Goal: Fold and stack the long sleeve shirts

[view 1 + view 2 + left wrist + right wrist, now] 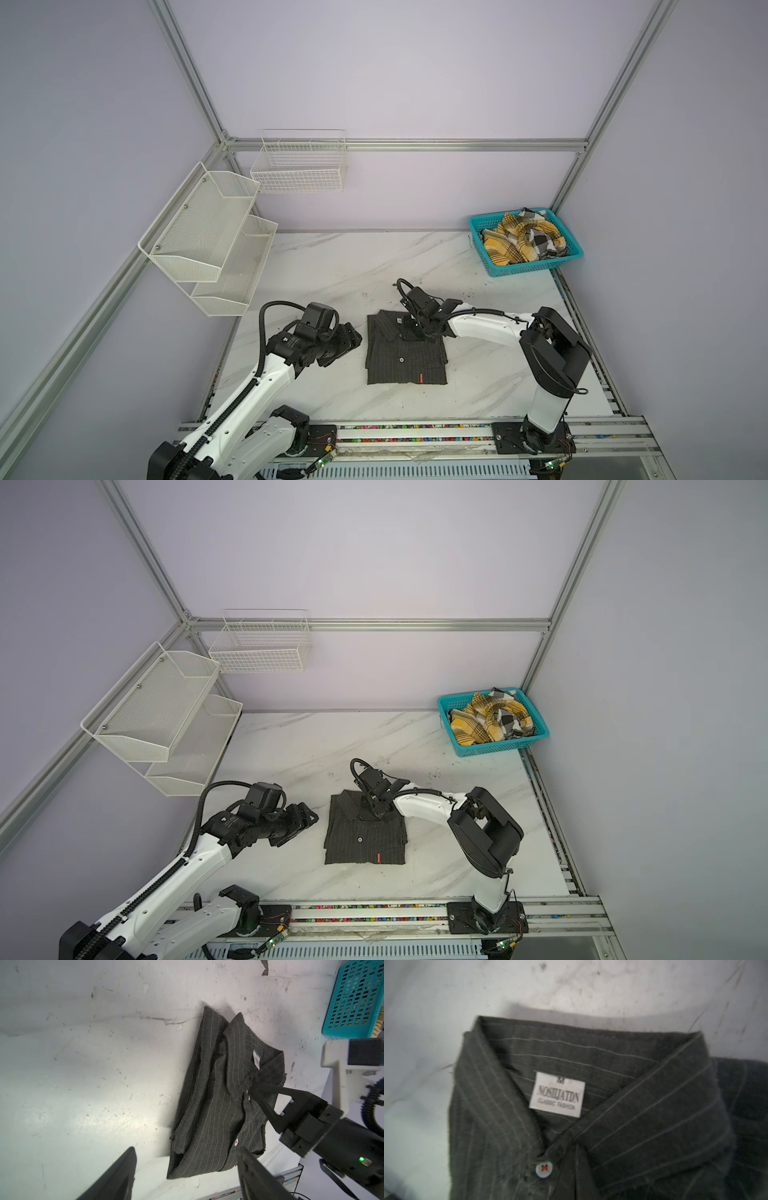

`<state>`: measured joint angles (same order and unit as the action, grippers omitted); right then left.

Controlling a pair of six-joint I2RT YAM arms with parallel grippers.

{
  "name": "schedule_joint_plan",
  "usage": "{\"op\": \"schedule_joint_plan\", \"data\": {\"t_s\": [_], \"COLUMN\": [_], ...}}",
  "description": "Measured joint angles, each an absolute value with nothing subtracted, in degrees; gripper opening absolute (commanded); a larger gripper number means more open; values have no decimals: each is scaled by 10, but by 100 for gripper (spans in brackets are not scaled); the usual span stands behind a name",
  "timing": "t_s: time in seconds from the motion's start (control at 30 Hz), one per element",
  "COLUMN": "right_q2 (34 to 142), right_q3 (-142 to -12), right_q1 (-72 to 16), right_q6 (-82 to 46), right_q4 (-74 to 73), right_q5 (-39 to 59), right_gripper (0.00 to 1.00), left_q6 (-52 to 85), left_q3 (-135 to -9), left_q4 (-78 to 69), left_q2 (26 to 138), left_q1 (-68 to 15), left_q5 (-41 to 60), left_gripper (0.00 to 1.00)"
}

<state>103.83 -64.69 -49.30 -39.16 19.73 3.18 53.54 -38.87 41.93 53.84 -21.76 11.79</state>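
1. The bench (332, 270): scuffed marble, carrying every item.
2. The charcoal shirt (405, 357): folded to a tidy rectangle and lying flat at mid-bench, front up. Its long axis runs from collar, far end, to hem, near end. I take it as my reference.
3. The teal basket (528, 270): well beyond the charcoal shirt's collar end and off to its right.
4. The plaid shirt (521, 241): crumpled inside that basket, not yet folded. I judge it the next item, and my right arm is the nearer.
5. My left fingers (255, 1178): spread wide, holding nothing, just off the charcoal shirt's left edge.
6. My right fingers (257, 1088): clenched to a point, tips on the placket below the collar. I cannot tell whether cloth is pinched.
7. The collar label (557, 1094) and top button (544, 1168): both face up.
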Motion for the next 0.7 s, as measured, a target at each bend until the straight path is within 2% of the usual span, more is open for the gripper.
{"op": "schedule_joint_plan", "data": {"t_s": [0.2,0.3,0.43,0.7], "right_q2": [1029,1023,999,843], "right_q3": [-604,-601,-619,-667], "right_q1": [-492,-492,-492,-492], "right_q6": [-396,-395,-383,-380], "right_q4": [128,125,160,222], "right_q5": [34,36,41,23], "right_gripper": [1,12,22,30], "left_q6": [545,547,547,531], "left_q3": [-348,-330,-323,-324], "left_q4": [365,337,308,278], "left_q2": [548,574,592,591], "left_q1": [-218,-218,-218,-218], "left_q5": [148,164,177,165], "left_gripper": [75,75,75,78]}}
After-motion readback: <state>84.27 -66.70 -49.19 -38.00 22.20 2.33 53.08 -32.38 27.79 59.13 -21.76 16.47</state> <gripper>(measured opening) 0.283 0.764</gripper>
